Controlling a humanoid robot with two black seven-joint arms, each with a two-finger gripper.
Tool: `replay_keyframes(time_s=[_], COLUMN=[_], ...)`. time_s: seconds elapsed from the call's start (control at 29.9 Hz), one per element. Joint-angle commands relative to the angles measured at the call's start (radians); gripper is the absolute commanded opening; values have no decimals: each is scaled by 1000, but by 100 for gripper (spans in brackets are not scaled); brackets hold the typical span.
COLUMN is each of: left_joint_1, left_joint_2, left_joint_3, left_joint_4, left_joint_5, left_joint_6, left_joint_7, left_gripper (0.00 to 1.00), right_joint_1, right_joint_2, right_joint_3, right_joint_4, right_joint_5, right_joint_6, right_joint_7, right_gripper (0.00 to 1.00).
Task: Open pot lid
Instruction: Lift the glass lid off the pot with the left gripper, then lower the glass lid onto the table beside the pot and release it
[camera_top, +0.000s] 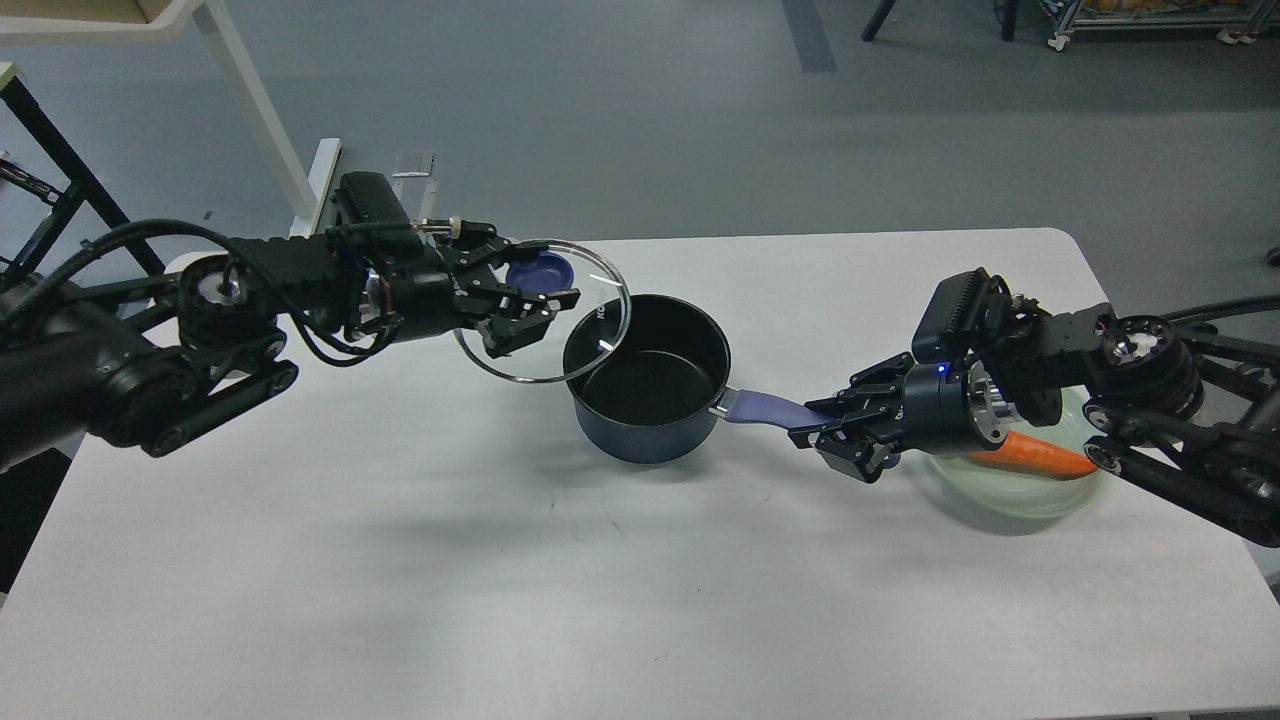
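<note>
Two black arms over one white table (400, 560).

Left gripper (520, 305): reaching in from the left, fingers clamped on the lid (590, 330) near its purple-blue knob (540, 270). Lid lifted off the pot, tilted steeply, glass face turned toward the left; right part of its steel rim overlapping the pot's left edge in this view, contact there impossible to judge. Light lettering partly visible on the glass near the pot's rim.

Pot (650, 400): centre of the table, upright, uncovered, black inside showing, nothing visible within. Navy outer wall toward the near side. Long purple-blue handle (765, 408) running to the right.

Right gripper (835, 425): entering from the right, fingers closed around the far end of the pot's handle; tip of the handle showing past the fingers.

Pale green plate (1010, 495): right of the pot, on the table, largely under the right wrist.

Carrot (1040, 455): orange, lying on the plate, pointed tip to the right, thick end hidden behind the right wrist.

Grey floor (640, 130) beyond the table's far edge; white frame leg (255, 105) at far left.
</note>
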Motion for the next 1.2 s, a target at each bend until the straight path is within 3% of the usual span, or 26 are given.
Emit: replay_keyframes(time_s=[0.0,0.27,0.43,1.17], left_joint_1=[68,252,320,427], left_joint_2=[94,226,229,219], left_joint_3=[2,2,2,4], left_joint_4=[-8,-8,-3,18], left_joint_5=[-52,-89,-141,-140], left_joint_6=[55,174,190,270], left_joint_7=[0,0,0,0], left_gripper=[47,49,50,60], right_joint_1=[0,0,0,-2], right_joint_2=[0,-4,-12,-36], right_joint_3=[1,1,1,1], right_joint_4=[0,0,2,23], right_joint_5=[0,1,1,3], right_joint_6=[0,0,0,0], right_joint_7=[0,0,0,0], right_gripper=[33,33,33,33])
